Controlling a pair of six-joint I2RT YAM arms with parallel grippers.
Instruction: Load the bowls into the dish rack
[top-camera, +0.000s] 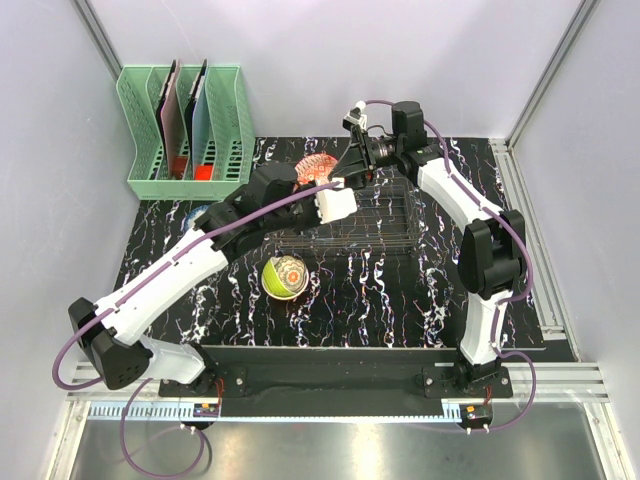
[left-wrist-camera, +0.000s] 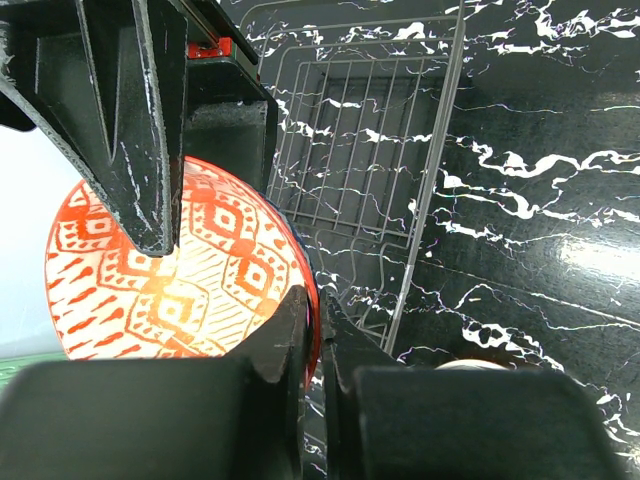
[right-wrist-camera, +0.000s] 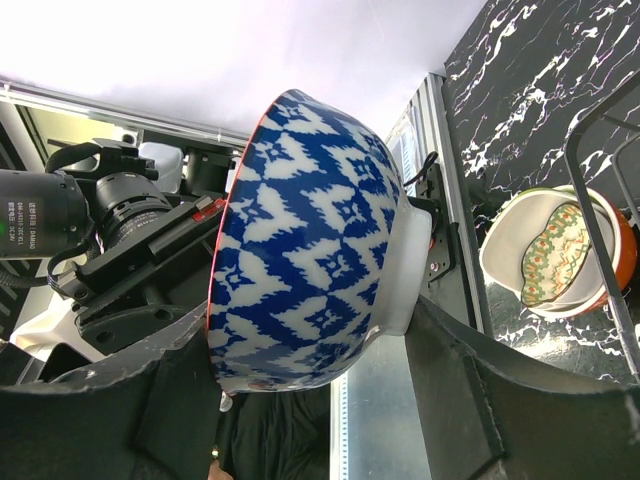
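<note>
Bowl (left-wrist-camera: 200, 300) on edge beside the left end of the rack (top-camera: 385, 215) — rim pinched by the left gripper (left-wrist-camera: 228, 272); right gripper (right-wrist-camera: 310, 340) is clenched on it.

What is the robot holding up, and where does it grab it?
A blue-and-white bowl with an orange inside. The right gripper clamps it, one finger at the rim, one by the foot. Whether the left gripper also grips is unclear.

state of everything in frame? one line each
Blue-patterned round bowl, orange-red inside: held aloft, on its side, not racked.
Left claw: shut on that bowl's rim.
Right claw: straddles it, clamped.
Dark wire dish rack: no bowls visible inside.
Lime green bowl: tilted inside another bowl on black marbled table.
</note>
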